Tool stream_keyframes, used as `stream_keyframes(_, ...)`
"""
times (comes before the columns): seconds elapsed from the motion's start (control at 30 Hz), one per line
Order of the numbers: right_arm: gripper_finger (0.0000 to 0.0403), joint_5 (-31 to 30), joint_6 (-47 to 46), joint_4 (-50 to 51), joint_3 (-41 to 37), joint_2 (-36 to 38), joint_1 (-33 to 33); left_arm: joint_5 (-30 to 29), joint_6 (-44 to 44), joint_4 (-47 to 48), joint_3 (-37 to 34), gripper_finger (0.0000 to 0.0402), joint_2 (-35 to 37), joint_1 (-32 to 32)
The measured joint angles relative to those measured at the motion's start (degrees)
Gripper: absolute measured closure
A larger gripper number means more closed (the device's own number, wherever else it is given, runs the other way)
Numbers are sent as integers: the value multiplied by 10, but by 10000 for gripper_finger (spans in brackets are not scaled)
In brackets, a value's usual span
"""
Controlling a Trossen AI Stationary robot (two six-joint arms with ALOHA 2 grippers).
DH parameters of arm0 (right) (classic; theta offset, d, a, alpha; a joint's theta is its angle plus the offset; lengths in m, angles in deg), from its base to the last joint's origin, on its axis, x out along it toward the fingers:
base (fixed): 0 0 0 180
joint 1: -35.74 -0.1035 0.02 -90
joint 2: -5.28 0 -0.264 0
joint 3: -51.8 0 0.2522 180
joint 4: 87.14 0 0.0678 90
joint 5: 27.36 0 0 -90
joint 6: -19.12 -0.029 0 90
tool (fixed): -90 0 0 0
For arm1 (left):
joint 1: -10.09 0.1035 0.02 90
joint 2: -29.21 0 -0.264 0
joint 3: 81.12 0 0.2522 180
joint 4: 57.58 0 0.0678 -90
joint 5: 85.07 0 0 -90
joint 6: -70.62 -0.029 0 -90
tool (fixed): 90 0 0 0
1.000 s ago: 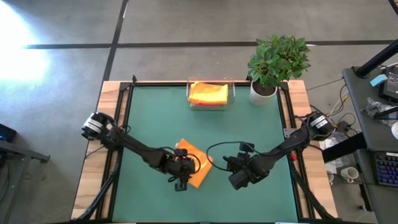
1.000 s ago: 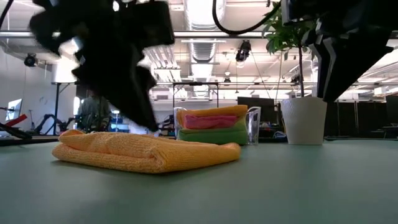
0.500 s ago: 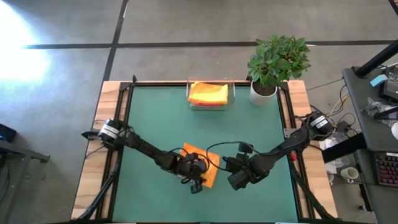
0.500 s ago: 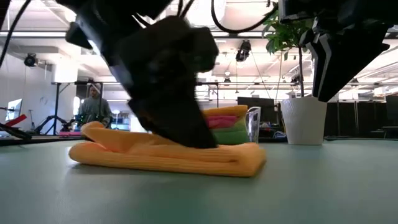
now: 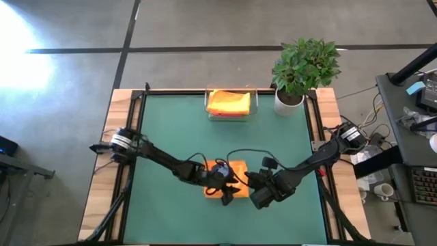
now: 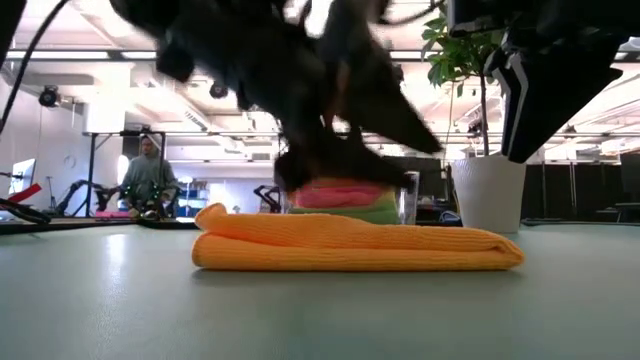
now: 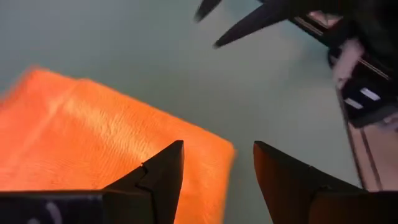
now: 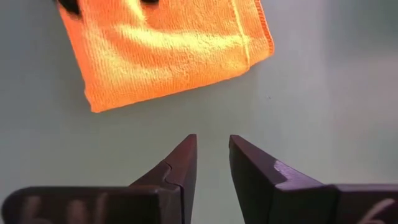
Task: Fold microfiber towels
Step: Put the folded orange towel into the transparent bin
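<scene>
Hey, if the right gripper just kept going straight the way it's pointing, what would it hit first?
Probably the bare table mat. The right gripper points down at the green surface just short of the folded orange towel, its fingers apart and holding nothing. Depth is unclear, so it might instead graze the towel's near edge.

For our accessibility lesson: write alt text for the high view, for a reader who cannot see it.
Seen from above, a folded orange towel lies near the front of a green table, with the left gripper over it and the right gripper just beside it, both open. A clear tray of folded towels and a potted plant stand at the far edge.
</scene>
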Motion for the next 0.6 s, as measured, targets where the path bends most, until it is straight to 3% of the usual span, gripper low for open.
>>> stream_keyframes(0.37, 317, 0, 88, -33, -6, 0, -7, -3, -111, 249, 2, 224, 142, -43)
stream_keyframes(0.6, 321, 29, 157, -112, -28, 0, -6, -25, -182, 363, 11, 224, 156, -88)
